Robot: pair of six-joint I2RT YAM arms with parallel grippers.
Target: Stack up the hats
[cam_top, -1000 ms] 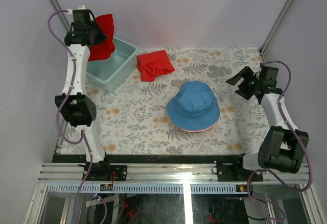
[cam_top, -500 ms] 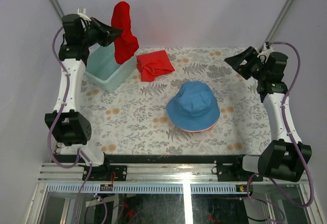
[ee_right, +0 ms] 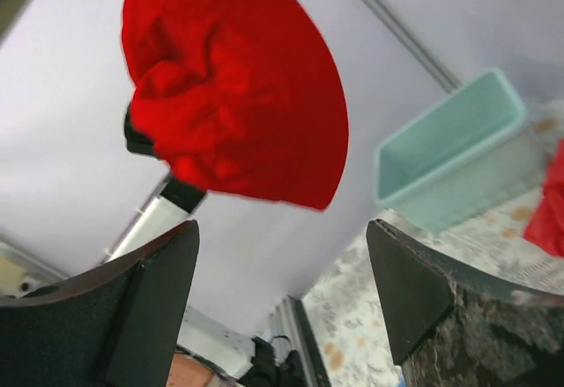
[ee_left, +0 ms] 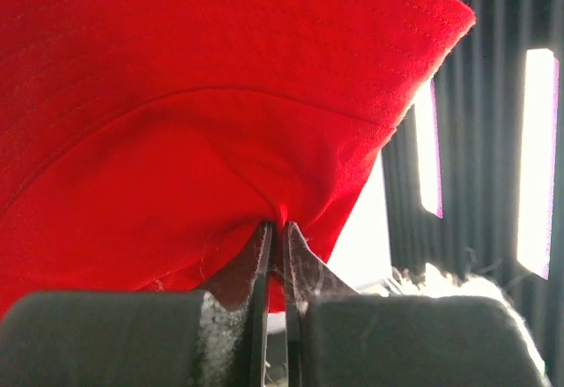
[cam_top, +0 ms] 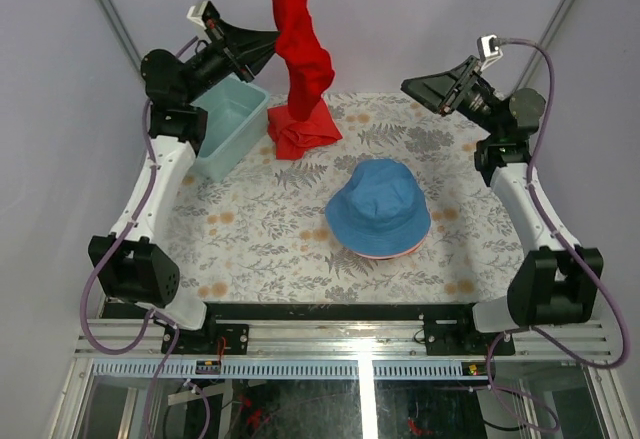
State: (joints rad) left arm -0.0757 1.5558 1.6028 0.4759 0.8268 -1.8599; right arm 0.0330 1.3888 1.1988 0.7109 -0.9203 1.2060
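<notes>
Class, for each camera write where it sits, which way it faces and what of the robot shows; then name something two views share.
Top external: above and behind the arms, looking down on the table; both arms show, bases nearest.
Left wrist: on the left gripper, looking along its shut fingers into the red hat they pinch.
Right wrist: on the right gripper, looking between its open fingers at that hat and the teal bin.
Shared: the red hat, in all three.

No writing, label, brand mark or number can be read in any view: the red hat [cam_top: 297, 54], the blue hat [cam_top: 378, 209], the teal bin [cam_top: 225, 149] and the tablecloth [cam_top: 260, 244] (printed with ferns and flowers only) bear no legible text
</notes>
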